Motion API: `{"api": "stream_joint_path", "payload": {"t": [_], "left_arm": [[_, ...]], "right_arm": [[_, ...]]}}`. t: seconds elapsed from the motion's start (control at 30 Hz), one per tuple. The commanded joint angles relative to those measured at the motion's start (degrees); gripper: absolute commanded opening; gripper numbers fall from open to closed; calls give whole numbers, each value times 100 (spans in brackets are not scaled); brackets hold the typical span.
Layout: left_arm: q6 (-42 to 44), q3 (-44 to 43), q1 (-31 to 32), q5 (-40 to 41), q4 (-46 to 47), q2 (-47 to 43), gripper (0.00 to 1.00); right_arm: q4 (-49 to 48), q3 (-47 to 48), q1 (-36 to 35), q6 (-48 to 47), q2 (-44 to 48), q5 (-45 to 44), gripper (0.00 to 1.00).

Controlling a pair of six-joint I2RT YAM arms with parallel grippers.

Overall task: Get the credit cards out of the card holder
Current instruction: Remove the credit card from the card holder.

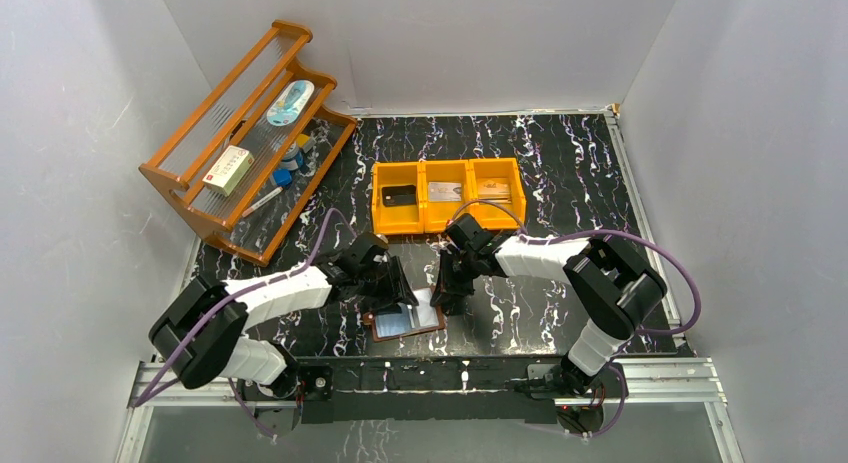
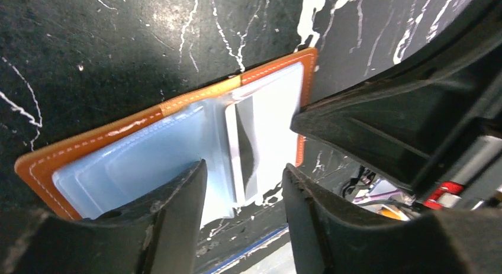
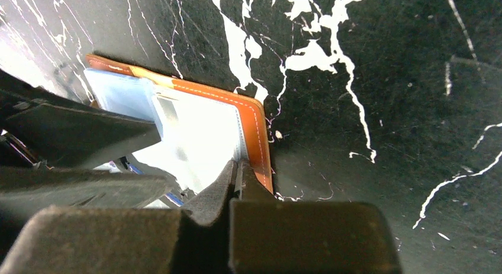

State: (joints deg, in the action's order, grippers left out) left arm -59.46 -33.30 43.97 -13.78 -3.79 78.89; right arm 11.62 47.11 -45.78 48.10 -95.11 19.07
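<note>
Right end effector [image 3: 237, 167] pressed together at right edge of open brown leather card holder [image 3: 256, 132]. Left end effector [image 2: 243, 173] spread over clear pockets [image 2: 148, 161]. Risk: unpinned holder drags along.

I see the card holder [image 1: 408, 320] lying open and flat near the front edge of the table [image 1: 560, 163], brown leather, pale stitching, shiny pale-blue pockets up. A black card [image 1: 399, 195], a silvery-grey card [image 1: 444, 191] and a tan card [image 1: 493, 189] lie in separate compartments of the orange bin [image 1: 400, 224].
</note>
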Motion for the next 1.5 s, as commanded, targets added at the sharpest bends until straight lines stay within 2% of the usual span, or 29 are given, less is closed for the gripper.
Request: {"api": "stream_joint_path", "payload": {"t": [0.0,0.17,0.47,0.73,0.77,0.8,0.83,0.87,0.9,0.97,1.07,1.1,1.2,1.47], "left_arm": [[116,-463,7,192,-575,-406,51],[258,-666,7,324,-830,-267,48],[55,-93,7,-17,-138,120,28],[-217,267,11,181,36,-23,23],[-225,275,7,189,93,24,20],[-242,251,7,192,116,107,11],[-320,292,7,313,74,6,11],[-415,458,7,316,283,-24,22],[-415,423,6,222,377,64,16],[-354,311,7,96,505,406,13],[-421,370,16,27,1055,450,22],[-405,381,16,-101,1310,516,22],[-341,329,13,-262,1531,639,17],[-338,172,16,-49,1250,630,0]], "right_arm": [[343,-237,-71,-107,-263,-508,0],[341,-238,-71,-89,-280,-505,0],[358,-222,-71,-78,-318,-505,0],[342,-211,-71,-90,-383,-484,0],[338,-211,-67,-90,-385,-477,0],[329,-219,-71,-88,-379,-474,0],[332,-220,-71,-85,-372,-473,0],[328,-211,-69,-81,-368,-458,0],[324,-203,-70,-75,-355,-452,0],[290,-211,-66,-74,-342,-410,0],[229,-260,-71,-63,-331,-353,0],[196,-264,-71,-71,-341,-306,0],[183,-277,-69,-70,-321,-298,0],[230,-294,-71,-60,-202,-399,0]]}}
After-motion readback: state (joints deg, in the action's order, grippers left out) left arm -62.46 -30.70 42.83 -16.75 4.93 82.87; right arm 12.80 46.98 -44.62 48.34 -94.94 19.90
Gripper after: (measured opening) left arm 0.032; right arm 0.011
